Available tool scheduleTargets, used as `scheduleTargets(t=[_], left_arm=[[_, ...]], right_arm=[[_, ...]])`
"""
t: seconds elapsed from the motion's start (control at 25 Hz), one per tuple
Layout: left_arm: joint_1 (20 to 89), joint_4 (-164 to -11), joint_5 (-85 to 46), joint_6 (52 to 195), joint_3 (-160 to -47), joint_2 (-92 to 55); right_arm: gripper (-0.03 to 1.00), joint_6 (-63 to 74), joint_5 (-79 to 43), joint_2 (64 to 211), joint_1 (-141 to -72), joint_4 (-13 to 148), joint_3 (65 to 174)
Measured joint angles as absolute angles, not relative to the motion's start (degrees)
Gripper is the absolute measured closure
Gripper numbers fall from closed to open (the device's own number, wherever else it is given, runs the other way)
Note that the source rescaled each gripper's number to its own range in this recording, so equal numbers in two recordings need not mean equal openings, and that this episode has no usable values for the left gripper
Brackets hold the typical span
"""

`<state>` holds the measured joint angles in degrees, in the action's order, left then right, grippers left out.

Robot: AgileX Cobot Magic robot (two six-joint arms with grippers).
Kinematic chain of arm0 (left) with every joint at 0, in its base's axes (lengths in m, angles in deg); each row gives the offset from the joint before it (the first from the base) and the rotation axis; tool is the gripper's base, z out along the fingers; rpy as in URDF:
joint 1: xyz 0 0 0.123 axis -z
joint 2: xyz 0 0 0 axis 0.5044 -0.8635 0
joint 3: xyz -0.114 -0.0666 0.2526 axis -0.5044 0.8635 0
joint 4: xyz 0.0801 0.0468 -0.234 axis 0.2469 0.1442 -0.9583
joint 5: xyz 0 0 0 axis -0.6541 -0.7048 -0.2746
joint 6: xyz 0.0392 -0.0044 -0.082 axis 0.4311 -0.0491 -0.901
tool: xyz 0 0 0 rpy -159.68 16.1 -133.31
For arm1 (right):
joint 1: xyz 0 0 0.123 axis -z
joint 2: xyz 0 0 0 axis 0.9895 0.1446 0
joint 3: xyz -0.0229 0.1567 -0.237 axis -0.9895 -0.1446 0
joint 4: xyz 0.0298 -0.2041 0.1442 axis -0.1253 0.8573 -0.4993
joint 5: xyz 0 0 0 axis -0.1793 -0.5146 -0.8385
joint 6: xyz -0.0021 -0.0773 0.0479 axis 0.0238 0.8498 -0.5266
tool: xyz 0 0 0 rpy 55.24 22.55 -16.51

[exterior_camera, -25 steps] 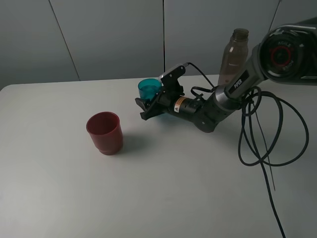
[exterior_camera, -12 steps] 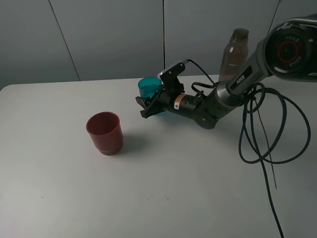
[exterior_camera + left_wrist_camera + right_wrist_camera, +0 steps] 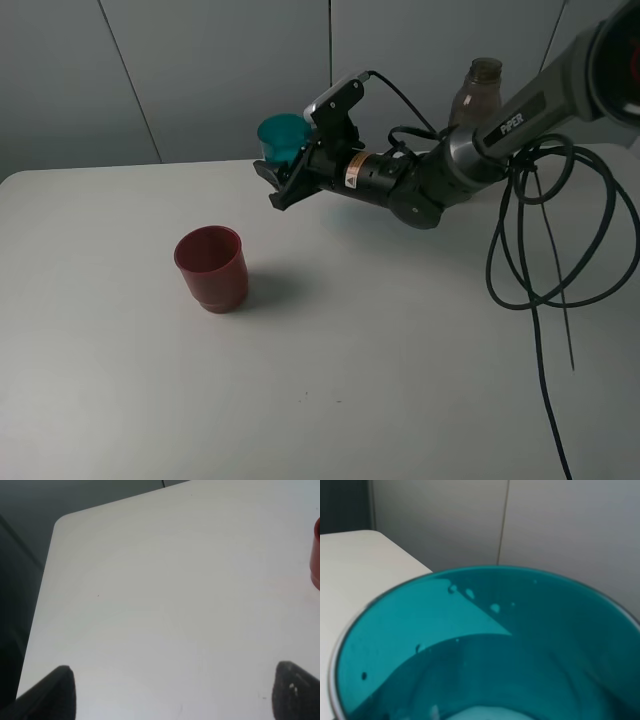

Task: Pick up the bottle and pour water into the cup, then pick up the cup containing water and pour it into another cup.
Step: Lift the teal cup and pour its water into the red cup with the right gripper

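The cup (image 3: 283,137), a teal translucent tumbler, hangs upright in the air above the back of the table, with my right gripper (image 3: 281,175) shut on its lower part. In the right wrist view the cup (image 3: 485,645) fills the frame, with droplets on its inner wall and a pale patch at the bottom. Another cup (image 3: 211,267), dark red and squat, stands on the table to the front left of it; its edge (image 3: 316,555) shows in the left wrist view. The bottle (image 3: 478,90) stands at the back right behind the right arm. My left gripper (image 3: 175,682) is open over bare table.
The white table (image 3: 330,380) has a rounded far-left corner (image 3: 62,522). Black cables (image 3: 545,260) loop down from the right arm over the table's right side. A grey panelled wall stands behind the table.
My right gripper has lifted the teal cup off the table and carried it up and slightly left. The red cup and bottle have not moved.
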<state>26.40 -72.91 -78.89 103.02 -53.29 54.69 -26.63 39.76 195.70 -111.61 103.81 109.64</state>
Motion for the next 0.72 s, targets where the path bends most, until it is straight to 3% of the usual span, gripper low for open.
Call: scheduleTargets(t=[0.72], left_arm=[[26.4, -72.9, -78.9, 103.0, -53.3, 54.7]], right_arm=[[0.94, -18.9, 34.5, 194.1, -117.7, 105.7, 109.6]])
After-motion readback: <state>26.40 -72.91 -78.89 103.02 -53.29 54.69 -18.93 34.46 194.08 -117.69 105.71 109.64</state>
